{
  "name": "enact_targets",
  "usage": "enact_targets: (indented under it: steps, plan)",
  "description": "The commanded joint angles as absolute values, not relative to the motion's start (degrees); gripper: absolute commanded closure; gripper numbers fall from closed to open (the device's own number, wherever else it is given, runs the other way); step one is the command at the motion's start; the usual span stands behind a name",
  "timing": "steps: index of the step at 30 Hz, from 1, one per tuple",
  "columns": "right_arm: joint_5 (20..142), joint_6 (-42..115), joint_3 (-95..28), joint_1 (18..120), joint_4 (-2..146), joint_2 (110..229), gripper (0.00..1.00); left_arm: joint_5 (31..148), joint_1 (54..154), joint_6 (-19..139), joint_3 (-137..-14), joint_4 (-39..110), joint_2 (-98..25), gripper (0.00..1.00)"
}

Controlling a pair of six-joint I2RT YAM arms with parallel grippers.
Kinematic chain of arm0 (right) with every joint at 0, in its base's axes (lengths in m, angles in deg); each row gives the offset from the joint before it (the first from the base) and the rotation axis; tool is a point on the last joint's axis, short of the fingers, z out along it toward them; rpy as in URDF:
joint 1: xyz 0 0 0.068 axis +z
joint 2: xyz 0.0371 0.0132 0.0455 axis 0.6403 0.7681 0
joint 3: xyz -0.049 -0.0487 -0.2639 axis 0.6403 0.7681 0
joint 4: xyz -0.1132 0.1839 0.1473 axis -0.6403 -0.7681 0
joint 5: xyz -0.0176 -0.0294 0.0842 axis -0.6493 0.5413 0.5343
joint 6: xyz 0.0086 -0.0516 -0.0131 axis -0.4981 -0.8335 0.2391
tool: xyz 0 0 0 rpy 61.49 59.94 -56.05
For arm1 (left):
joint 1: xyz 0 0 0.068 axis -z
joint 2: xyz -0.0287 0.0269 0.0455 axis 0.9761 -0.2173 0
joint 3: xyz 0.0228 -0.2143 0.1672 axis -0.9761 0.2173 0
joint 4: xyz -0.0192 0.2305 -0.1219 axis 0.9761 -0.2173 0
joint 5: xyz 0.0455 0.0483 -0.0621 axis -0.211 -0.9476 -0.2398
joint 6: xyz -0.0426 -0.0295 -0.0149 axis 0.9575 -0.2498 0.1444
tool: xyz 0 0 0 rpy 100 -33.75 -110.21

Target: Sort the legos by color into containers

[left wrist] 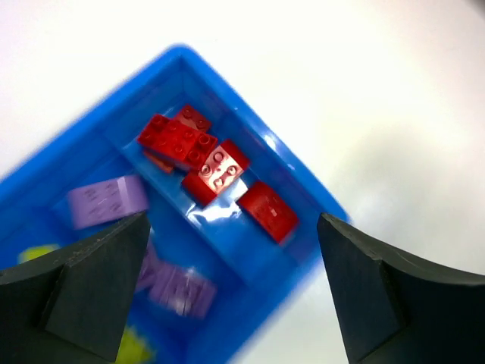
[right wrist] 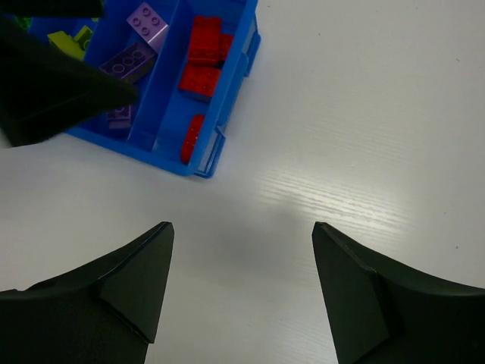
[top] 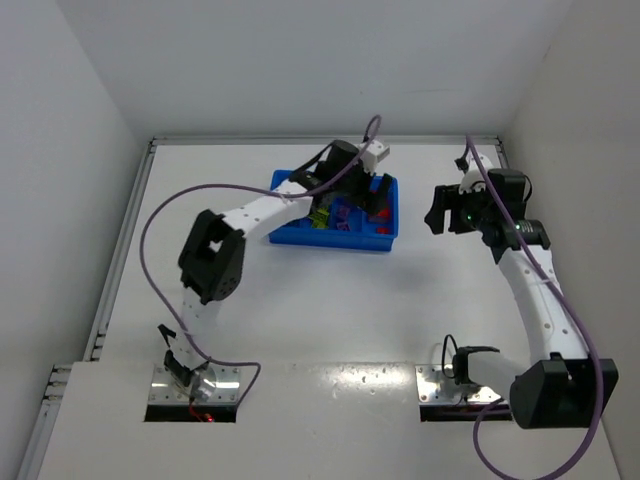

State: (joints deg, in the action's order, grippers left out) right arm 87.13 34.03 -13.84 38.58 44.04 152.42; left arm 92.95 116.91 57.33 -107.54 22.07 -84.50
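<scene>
room: white walls round a white bench (top: 330,320); I watch from above and from both wrists.
tray (top: 300,238): blue, at the far middle of the bench, directly under the left fingers and ahead-left of the right fingers.
left fingers (top: 372,192): spread wide, nothing between them, hanging over the tray's end compartment.
right fingers (top: 438,212): partly spread, empty, over bare bench just beside the tray's end wall.
red bricks (left wrist: 216,171): piled in the compartment below and between the left fingers; one looks tipped on edge against the outer wall.
purple bricks (left wrist: 106,201): next compartment, beside and partly under one left finger.
yellow-green bricks (left wrist: 34,254): further along, behind that same finger.
risk, tray: if I lower the left fingers this wide, a tip could catch a divider or wall and shove the tray.
risk, arms: both sets of fingers crowd the same tray end; a reach by either could clip the other.
risk, brick: a knock on the wall might flip the tipped red out.
</scene>
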Motion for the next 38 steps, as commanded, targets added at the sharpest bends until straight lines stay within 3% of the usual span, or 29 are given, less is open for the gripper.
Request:
enact_targets:
  steps: [1, 9, 15, 24, 31, 38]
  plan:
    - [91.5, 32.2, -17.7, 38.3, 46.2, 154.7, 0.26, 93.1, 114.1, 55.7, -103.5, 21.0, -66.5, 0.01]
    - [90.8, 27.3, -22.0, 37.7, 47.9, 167.7, 0.26, 92.0, 92.2, 50.7, -87.7, 6.9, -45.3, 0.01]
    - [94.3, 23.8, -27.6, 33.2, 48.4, 182.3, 0.26, 92.6, 77.2, 41.2, -68.9, 9.1, -34.3, 0.01]
    - [100.0, 23.2, -29.2, 32.5, 49.7, 183.8, 0.26, 103.0, 67.0, 43.3, -66.4, 11.0, -42.2, 0.01]
    - [97.8, 24.4, -28.7, 27.5, 50.3, 187.7, 0.26, 102.3, 64.3, 44.4, -68.1, 15.0, -50.9, 0.01]
    - [98.9, 23.3, -27.4, 25.0, 50.6, 187.7, 0.26, 99.3, 63.6, 43.9, -68.0, 18.1, -51.7, 0.01]
